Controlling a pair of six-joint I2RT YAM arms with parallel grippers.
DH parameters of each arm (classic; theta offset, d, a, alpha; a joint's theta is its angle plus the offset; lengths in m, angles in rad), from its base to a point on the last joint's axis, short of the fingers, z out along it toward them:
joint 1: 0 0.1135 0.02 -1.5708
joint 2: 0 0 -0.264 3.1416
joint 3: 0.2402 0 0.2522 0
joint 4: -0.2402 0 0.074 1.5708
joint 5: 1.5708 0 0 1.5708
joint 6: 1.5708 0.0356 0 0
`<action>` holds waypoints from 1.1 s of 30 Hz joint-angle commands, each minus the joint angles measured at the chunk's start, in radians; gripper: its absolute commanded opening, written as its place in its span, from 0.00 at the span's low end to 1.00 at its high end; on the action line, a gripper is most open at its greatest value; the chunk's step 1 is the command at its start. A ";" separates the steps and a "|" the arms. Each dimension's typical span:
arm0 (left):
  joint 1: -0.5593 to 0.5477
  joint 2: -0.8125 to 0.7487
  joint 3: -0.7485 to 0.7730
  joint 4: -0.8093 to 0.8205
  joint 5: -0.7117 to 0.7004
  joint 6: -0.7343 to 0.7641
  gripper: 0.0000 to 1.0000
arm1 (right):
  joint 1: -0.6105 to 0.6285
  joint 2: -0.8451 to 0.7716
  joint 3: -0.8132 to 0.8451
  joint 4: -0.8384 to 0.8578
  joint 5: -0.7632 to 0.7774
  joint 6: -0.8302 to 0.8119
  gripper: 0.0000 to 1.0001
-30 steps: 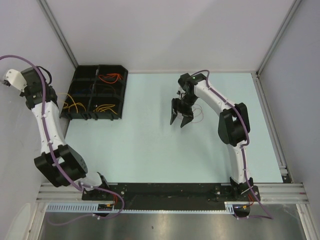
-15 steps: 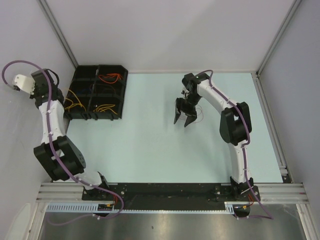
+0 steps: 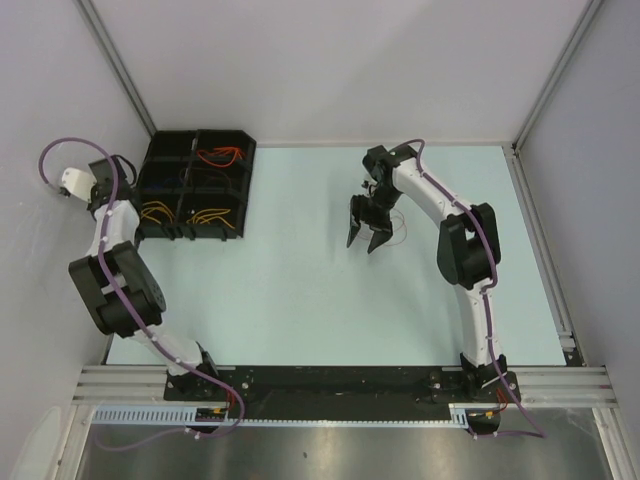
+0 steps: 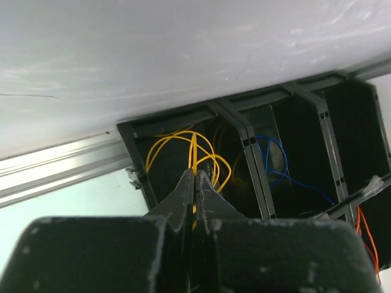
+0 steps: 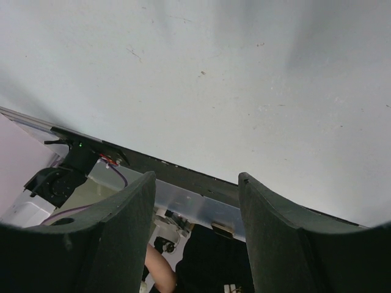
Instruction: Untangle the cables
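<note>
We judge the step in hand to be lowering 1 yellow cable (image 4: 193, 155) into its compartment in the black tray (image 4: 247, 131), which sits at the far left of the bench (image 3: 300, 290). To do it well, we would lower the strand slowly into the compartment and let it go. We would watch that the neighbouring yellow loops slip off rather than tighten, and stop if the tray itself starts to lift or slide. The left end effector (image 4: 194, 176) has its fingers pressed together on that yellow strand, which runs straight up from between the tips into the loops above. The wire is so thin that the grip could slip under a sharp tug. A blue wire (image 4: 267, 162) lies in the next compartment and an orange one (image 3: 222, 155) in a far compartment, both apart from the held strand. The right end effector (image 5: 197, 178) hangs over bare bench well to the right of the tray, fingers spread wide, with nothing between them.
</note>
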 commanded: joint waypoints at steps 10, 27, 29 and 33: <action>-0.009 0.090 0.099 0.026 0.168 0.036 0.60 | -0.013 0.009 0.050 -0.016 -0.013 0.005 0.61; -0.317 0.002 0.303 -0.221 0.135 0.154 0.86 | -0.057 -0.130 -0.060 0.117 -0.042 0.015 0.61; -0.362 0.005 0.325 -0.224 0.142 0.158 0.85 | -0.076 -0.182 -0.086 0.143 -0.037 0.024 0.61; -0.493 0.040 0.371 -0.254 0.161 0.171 0.84 | -0.126 -0.299 -0.215 0.204 -0.013 0.054 0.61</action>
